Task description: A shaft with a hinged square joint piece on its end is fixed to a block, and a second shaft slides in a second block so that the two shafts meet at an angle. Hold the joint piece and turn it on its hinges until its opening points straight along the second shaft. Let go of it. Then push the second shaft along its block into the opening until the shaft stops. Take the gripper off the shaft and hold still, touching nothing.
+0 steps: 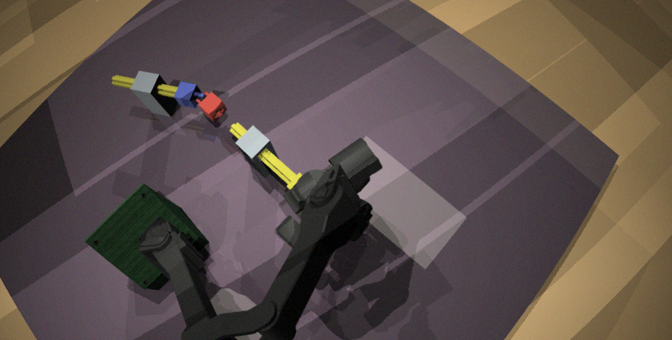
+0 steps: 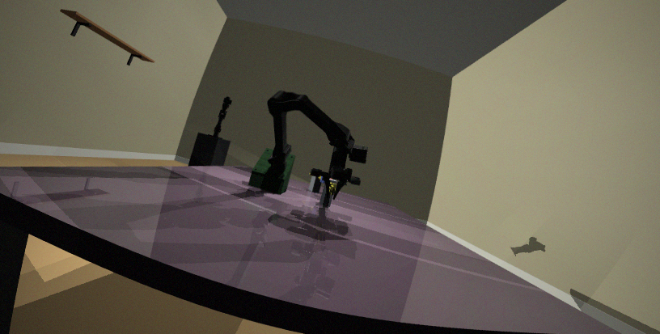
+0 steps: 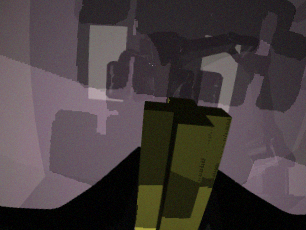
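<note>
The red square joint piece (image 1: 211,104) hangs on a blue hinge part (image 1: 185,93) at the end of the fixed yellow shaft (image 1: 121,80), which runs through a grey block (image 1: 146,84). The second yellow shaft (image 1: 277,165) (image 3: 180,182) passes through its own grey block (image 1: 252,142). Its tip (image 1: 237,129) stands a short way from the red piece. My gripper (image 1: 297,184) (image 2: 331,189) (image 3: 164,156) is at the shaft's rear end, shut on it, with a dark finger on either side in the wrist view. The red piece's opening is too small to judge.
The arm's green base (image 1: 129,231) (image 2: 268,167) stands on the purple table (image 1: 470,149) near its front left. A dark pedestal with a figure (image 2: 210,146) and a wall shelf (image 2: 106,35) are far off the table.
</note>
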You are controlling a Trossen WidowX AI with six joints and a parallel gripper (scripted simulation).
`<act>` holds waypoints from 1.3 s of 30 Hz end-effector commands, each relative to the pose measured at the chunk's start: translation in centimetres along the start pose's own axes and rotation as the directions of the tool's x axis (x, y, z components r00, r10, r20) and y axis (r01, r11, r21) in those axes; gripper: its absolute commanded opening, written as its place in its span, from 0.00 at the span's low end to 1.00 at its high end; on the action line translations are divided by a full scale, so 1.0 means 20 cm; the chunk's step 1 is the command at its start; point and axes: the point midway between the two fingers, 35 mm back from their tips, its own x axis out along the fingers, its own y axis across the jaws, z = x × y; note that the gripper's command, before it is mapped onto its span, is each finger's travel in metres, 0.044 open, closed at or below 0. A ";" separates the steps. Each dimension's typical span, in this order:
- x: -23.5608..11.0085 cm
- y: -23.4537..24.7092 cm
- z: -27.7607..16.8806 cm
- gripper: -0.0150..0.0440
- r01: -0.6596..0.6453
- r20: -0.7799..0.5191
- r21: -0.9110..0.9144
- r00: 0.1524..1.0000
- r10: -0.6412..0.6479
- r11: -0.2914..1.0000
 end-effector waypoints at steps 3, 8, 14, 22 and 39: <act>0.00 0.00 0.00 0.37 0.002 -0.004 -0.003 1.000 -0.002 1.000; 0.01 0.00 0.00 0.37 0.036 -0.003 -0.003 0.999 -0.037 0.999; 0.00 0.00 0.00 0.32 0.024 0.000 -0.003 1.000 -0.024 1.000; 0.00 0.00 0.00 0.25 0.025 0.000 -0.003 1.000 -0.025 1.000; 0.01 0.00 -0.12 0.25 0.043 -0.005 -0.004 0.999 -0.043 0.999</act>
